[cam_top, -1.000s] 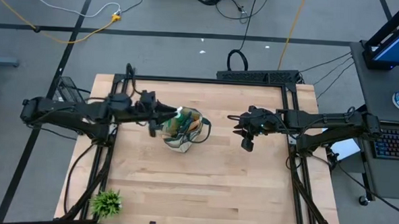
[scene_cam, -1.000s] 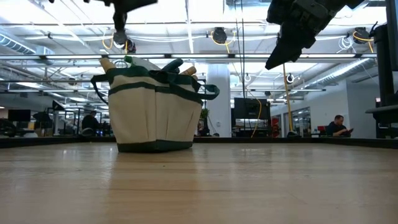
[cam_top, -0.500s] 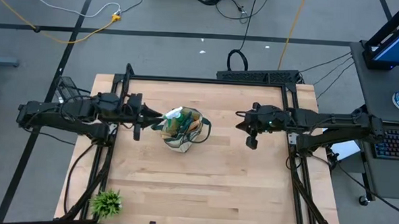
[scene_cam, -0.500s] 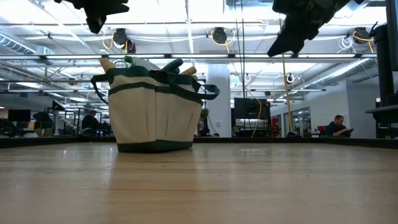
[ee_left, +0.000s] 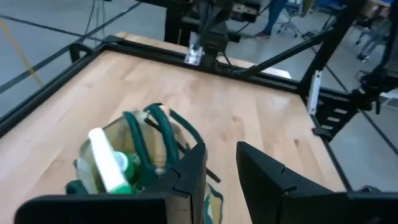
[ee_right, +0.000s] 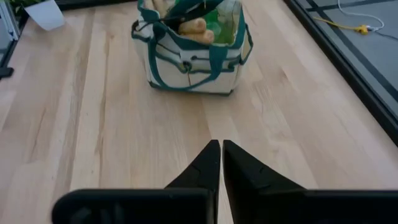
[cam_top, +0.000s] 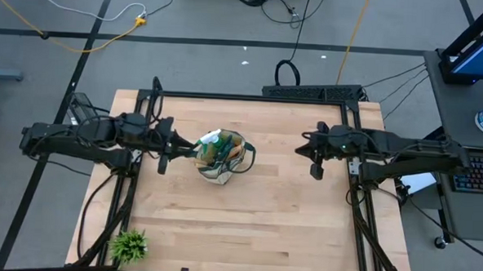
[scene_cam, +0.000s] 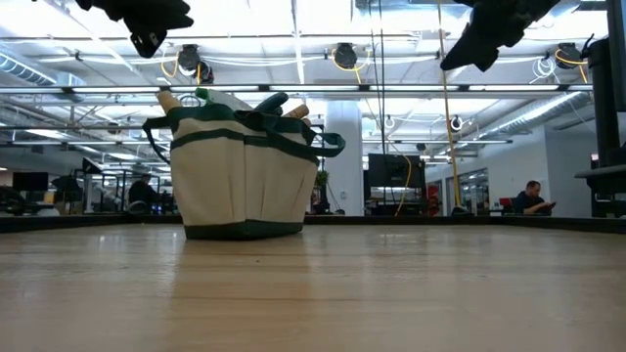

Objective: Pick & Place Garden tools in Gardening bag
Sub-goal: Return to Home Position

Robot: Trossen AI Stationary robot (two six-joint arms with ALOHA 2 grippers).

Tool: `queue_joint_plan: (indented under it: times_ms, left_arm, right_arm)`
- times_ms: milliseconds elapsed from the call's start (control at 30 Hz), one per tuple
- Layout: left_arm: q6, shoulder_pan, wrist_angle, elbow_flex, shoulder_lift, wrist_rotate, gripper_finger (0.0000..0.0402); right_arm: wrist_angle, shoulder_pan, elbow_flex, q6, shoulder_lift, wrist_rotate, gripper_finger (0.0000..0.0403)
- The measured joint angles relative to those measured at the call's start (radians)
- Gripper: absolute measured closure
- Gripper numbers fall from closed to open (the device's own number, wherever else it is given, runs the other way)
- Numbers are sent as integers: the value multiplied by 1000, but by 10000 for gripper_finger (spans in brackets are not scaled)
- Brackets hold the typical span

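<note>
The beige gardening bag point(cam_top: 221, 156) with green trim stands upright on its base on the wooden table, also in the low view point(scene_cam: 243, 164). Wooden tool handles point(ee_right: 186, 26) and the green spray bottle point(ee_left: 112, 167) stick out of its mouth. My left gripper point(cam_top: 169, 142) hovers open and empty just left of the bag, high above the table. My right gripper point(cam_top: 314, 152) is shut and empty, high over the table's right part, well away from the bag.
A small leafy green plant point(cam_top: 129, 246) stands at the table's near left corner. The black frame rails point(cam_top: 251, 97) run along the table's edges. Bare wood lies between the bag and the right gripper and along the near side.
My left gripper has drawn back from over the bag toward the table's left edge. My right gripper has drawn back toward the table's right edge and risen. The bag has stayed where it was.
</note>
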Motion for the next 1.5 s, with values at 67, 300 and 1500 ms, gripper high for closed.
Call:
queue_joint_plan:
  times_ms: [67, 300, 1500]
  left_arm:
    - [5, 0, -3, 0, -11, -1, 309]
    - [58, -1, -23, -7, -96, 2, 309]
    - [41, -3, 289, -668, -699, 71, 309]
  right_arm:
    - [-21, 2, 0, 0, -8, 0, 390]
    - [-79, -2, 0, 86, -15, 0, 390]
    - [-53, -6, -2, 78, -265, -132, 399]
